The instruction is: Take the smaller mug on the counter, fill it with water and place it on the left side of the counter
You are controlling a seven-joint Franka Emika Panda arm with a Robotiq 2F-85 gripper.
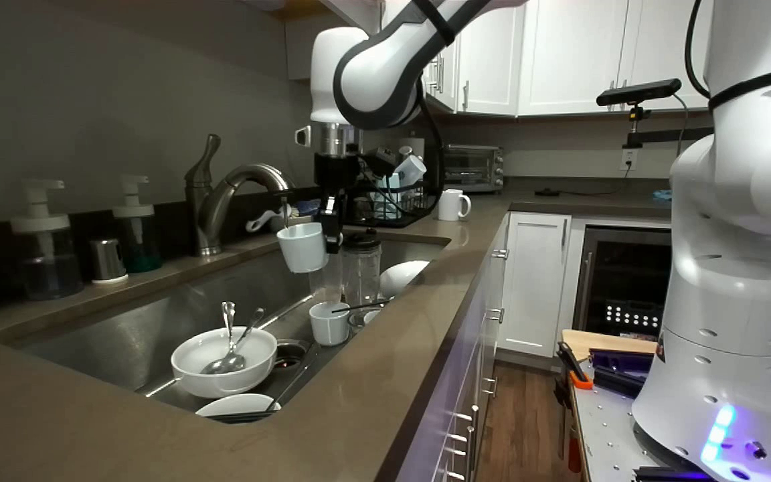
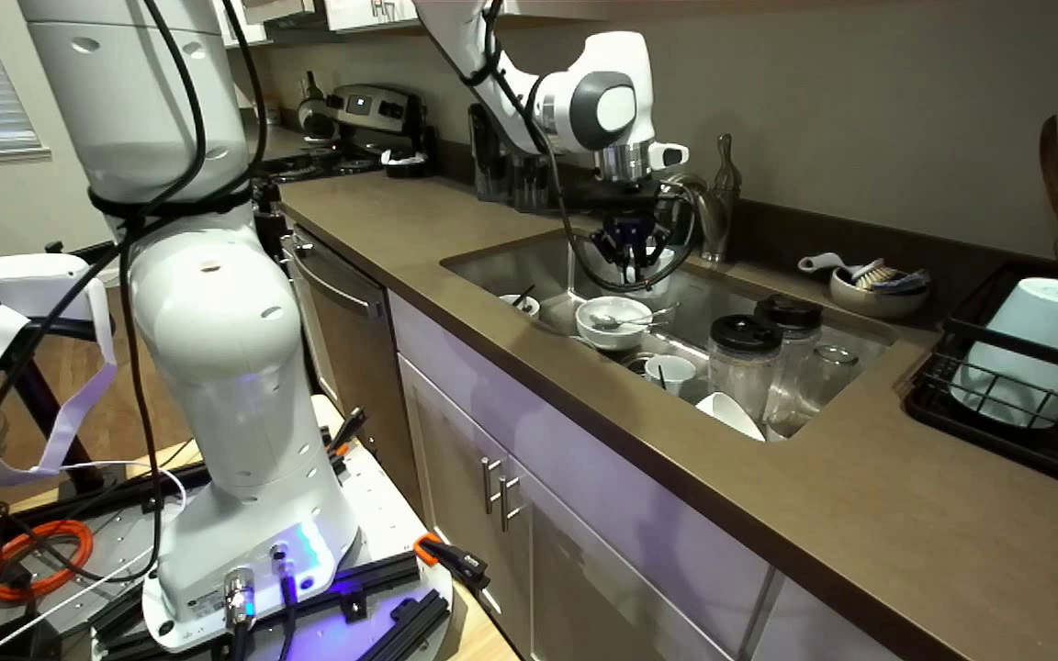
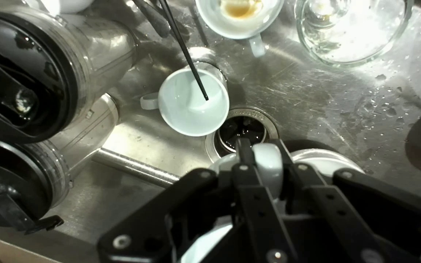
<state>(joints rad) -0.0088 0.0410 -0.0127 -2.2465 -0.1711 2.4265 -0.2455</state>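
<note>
Black jaws are clamped on the handle of the small plain white ceramic mug, holding it slightly tilted above the steel sink basin, just below the end of the curved metal faucet in an exterior view; whether water is in it cannot be told; lower, in the basin, are a round white bowl holding metal spoons, two clear jars with black lids, and, beside the dark round drain in the wrist view, another white mug with the tip of a thin black stick over its mouth; on the smooth grey-brown stone surface, a white mug with a side handle stands upright near the black wire dish rack.
</note>
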